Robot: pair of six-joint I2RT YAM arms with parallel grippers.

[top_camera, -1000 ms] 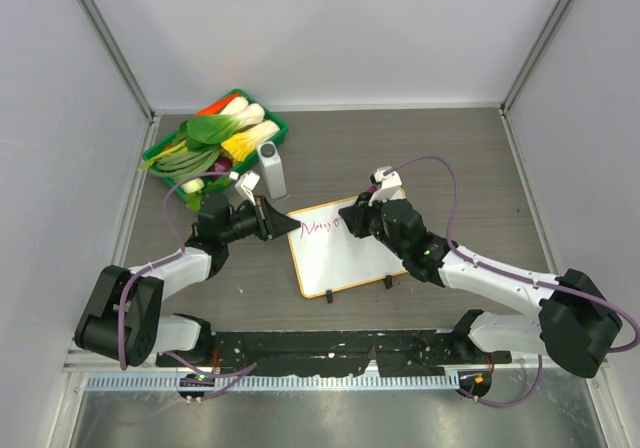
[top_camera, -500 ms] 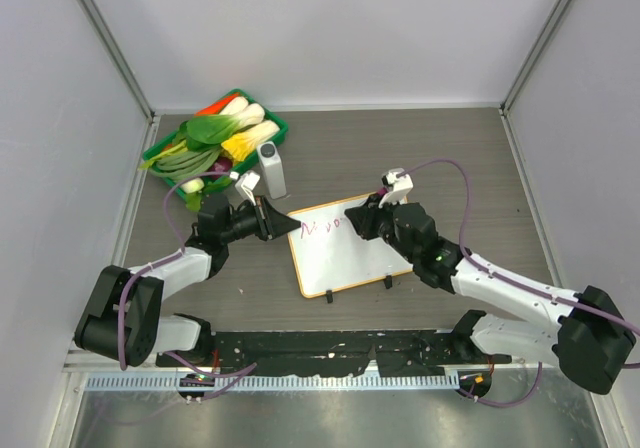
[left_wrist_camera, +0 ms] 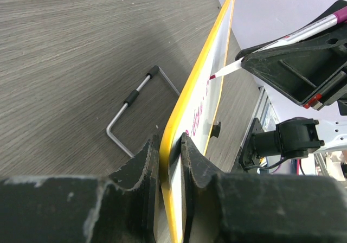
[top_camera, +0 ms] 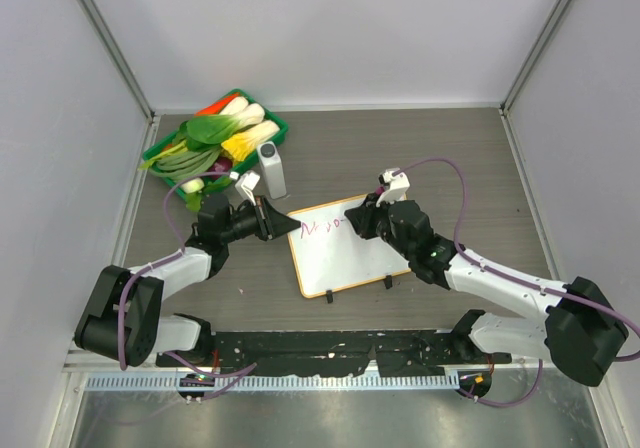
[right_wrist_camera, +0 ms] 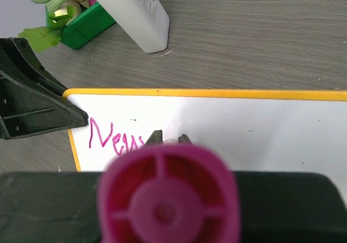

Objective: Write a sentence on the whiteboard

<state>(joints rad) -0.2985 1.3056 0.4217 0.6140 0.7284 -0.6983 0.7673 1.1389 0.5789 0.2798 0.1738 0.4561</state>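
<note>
left wrist: left gripper tight on whiteboard edge, right gripper tight around marker, bare surface beyond

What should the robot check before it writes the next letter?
1. Left tool clamps the whiteboard edge: ok.
2. Right tool grips the marker: ok.
3. Marker tip meets the board: looks ok in the left wrist view.
4. Bare white space right of the written word: ok.
5. White bottle lies apart from the board: ok.
6. Sentence complete: not ok, only "New" and a few more letters show.
</note>
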